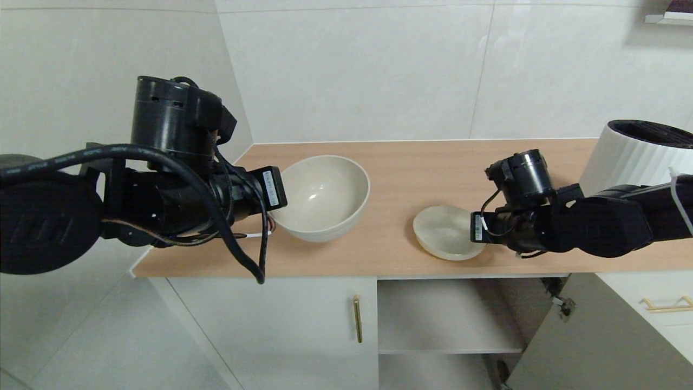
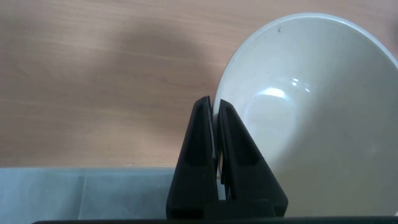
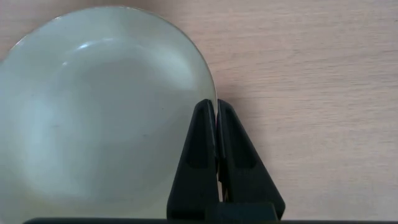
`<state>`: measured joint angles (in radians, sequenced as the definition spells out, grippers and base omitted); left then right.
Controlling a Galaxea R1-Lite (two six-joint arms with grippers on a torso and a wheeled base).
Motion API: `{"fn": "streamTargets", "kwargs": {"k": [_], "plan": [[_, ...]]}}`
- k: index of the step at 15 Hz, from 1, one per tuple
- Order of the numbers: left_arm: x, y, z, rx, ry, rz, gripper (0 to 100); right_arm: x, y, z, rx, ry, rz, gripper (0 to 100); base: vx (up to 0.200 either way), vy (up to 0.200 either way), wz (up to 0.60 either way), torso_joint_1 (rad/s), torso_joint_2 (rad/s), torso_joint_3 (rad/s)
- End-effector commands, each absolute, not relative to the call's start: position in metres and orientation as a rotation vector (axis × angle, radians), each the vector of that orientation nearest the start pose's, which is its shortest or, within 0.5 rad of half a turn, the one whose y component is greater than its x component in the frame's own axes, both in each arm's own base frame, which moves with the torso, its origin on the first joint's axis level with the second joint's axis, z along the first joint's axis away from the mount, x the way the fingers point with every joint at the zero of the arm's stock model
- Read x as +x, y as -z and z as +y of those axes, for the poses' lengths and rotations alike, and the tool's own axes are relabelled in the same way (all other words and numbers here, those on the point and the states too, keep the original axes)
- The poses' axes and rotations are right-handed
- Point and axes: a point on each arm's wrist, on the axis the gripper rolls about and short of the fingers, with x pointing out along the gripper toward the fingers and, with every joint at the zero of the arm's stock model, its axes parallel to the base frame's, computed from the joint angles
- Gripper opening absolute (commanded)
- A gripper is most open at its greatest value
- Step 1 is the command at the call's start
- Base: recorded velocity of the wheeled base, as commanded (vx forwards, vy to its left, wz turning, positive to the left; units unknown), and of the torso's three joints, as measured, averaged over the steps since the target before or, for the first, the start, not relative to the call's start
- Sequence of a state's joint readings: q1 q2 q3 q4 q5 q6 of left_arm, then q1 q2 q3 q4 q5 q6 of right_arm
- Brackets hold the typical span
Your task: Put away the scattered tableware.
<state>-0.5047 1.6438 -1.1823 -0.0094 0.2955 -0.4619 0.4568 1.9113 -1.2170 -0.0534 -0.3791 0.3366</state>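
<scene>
- Left gripper [image 2: 215, 107] clamped on the rim of the big bowl [image 1: 325, 197]; bowl tilted over the left end of the counter [image 1: 422, 162].
- Right gripper [image 3: 216, 109] pinching the rim of the small plate [image 1: 446, 232], which is tilted near the counter's front edge.
- Both pieces gripped, neither put away. Open cupboard shelf [image 1: 444, 319] below looks the likely destination.

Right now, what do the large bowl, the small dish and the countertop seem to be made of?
Large bowl: probably glazed ceramic, cream and glossy, with bright highlights inside. Small dish: pale, faintly translucent, softer sheen; glass or plastic, hard to tell. Countertop: matte wood grain, possibly laminate, judging by its even streaks.
</scene>
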Motion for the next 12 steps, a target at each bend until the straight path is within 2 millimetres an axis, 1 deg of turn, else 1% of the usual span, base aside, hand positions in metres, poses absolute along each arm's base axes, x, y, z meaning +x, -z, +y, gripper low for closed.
{"fn": "streamTargets", "kwargs": {"k": [1,3,5,8,9,10,11,12], "plan": [[0.267,-0.245,-0.14,-0.279,0.104,0.453,0,0.324,-0.183,0.15,0.087,0.016,0.552,0,0.0,0.0,0.0,0.0,0.0,0.0],[0.258,-0.241,-0.142,-0.267,0.122,0.47,0,0.307,-0.209,0.142,0.118,-0.003,0.496,0,0.0,0.0,0.0,0.0,0.0,0.0],[0.244,-0.235,-0.137,-0.245,0.125,0.489,0,0.29,-0.22,0.135,0.134,-0.053,0.503,0,0.0,0.0,0.0,0.0,0.0,0.0],[0.221,-0.233,-0.131,-0.217,0.155,0.494,0,0.269,-0.235,0.128,0.175,-0.117,0.52,0,0.0,0.0,0.0,0.0,0.0,0.0],[0.217,-0.231,-0.128,-0.213,0.152,0.5,0,0.259,-0.239,0.125,0.179,-0.131,0.525,0,0.0,0.0,0.0,0.0,0.0,0.0],[0.216,-0.23,-0.128,-0.21,0.151,0.502,0,0.254,-0.241,0.125,0.178,-0.139,0.526,0,0.0,0.0,0.0,0.0,0.0,0.0],[0.211,-0.23,-0.128,-0.209,0.161,0.501,0,0.233,-0.242,0.121,0.166,-0.165,0.55,0,0.0,0.0,0.0,0.0,0.0,0.0],[0.209,-0.23,-0.13,-0.207,0.171,0.502,0,0.219,-0.243,0.118,0.159,-0.188,0.564,0,0.0,0.0,0.0,0.0,0.0,0.0]]}}
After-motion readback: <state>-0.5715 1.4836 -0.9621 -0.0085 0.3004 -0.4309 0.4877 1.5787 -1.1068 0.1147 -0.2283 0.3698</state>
